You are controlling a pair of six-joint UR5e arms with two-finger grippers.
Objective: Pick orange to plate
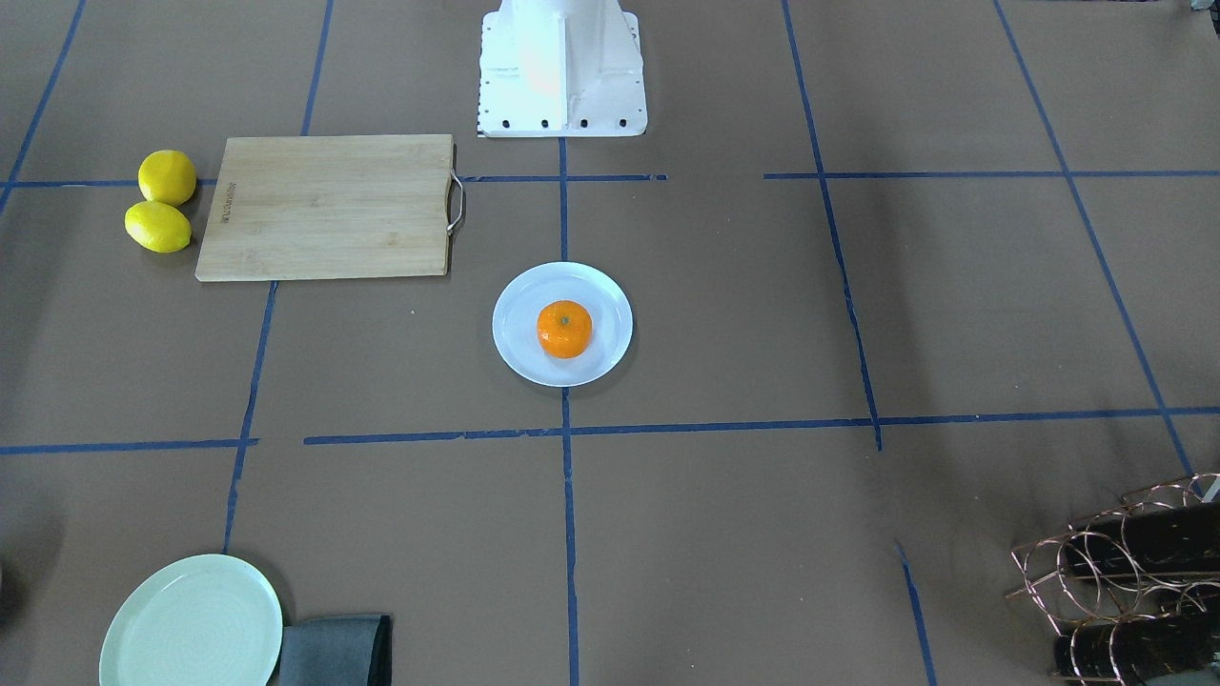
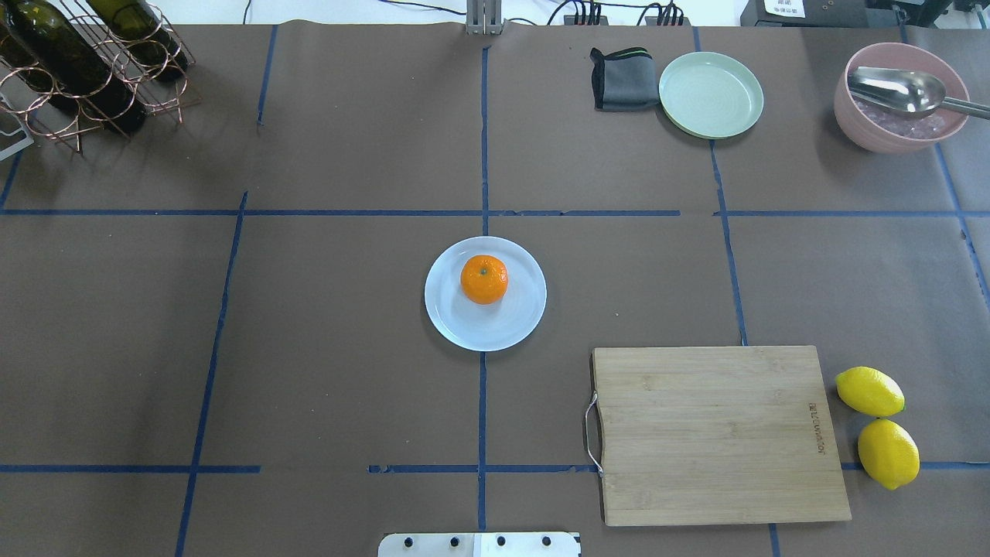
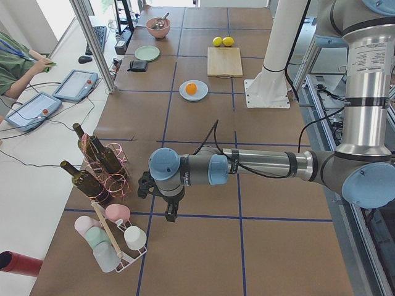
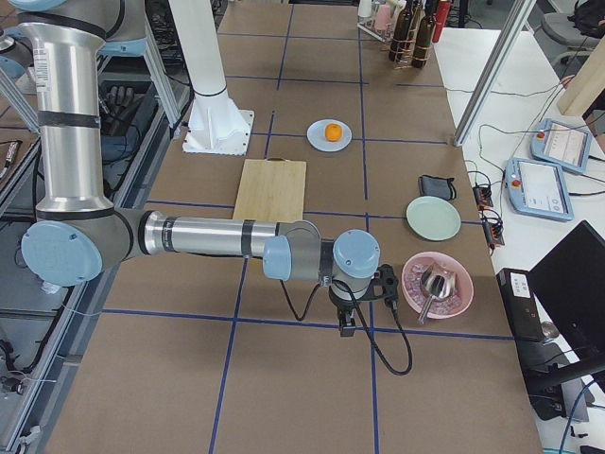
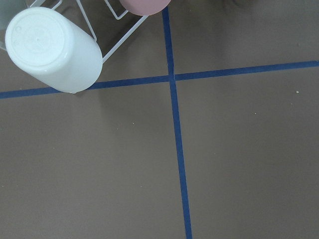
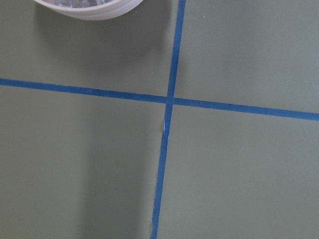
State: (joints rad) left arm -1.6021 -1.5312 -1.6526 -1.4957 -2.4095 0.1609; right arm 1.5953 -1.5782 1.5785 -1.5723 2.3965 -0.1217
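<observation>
The orange [image 1: 564, 329] sits on the small bluish-white plate [image 1: 611, 312] at the table's middle, stem dimple up; both also show in the overhead view, the orange [image 2: 484, 279] resting slightly toward the far side of the plate [image 2: 517, 313]. My left gripper [image 3: 170, 213] hangs over the table's left end, far from the plate, pointing down beside a cup rack. My right gripper [image 4: 346, 326] hangs over the right end next to a pink bowl. Only the side views show the grippers, so I cannot tell whether they are open or shut. The wrist views show table and tape, with cups on the rack in the left one and the pink bowl's edge in the right.
A wooden cutting board [image 2: 715, 433] lies right of the plate with two lemons [image 2: 878, 425] beside it. A pale green plate [image 2: 710, 94], grey cloth [image 2: 623, 77] and pink bowl with spoon [image 2: 897, 97] stand far right. A wine rack [image 2: 77, 62] is far left. A white cup [image 5: 52, 50] lies on a rack.
</observation>
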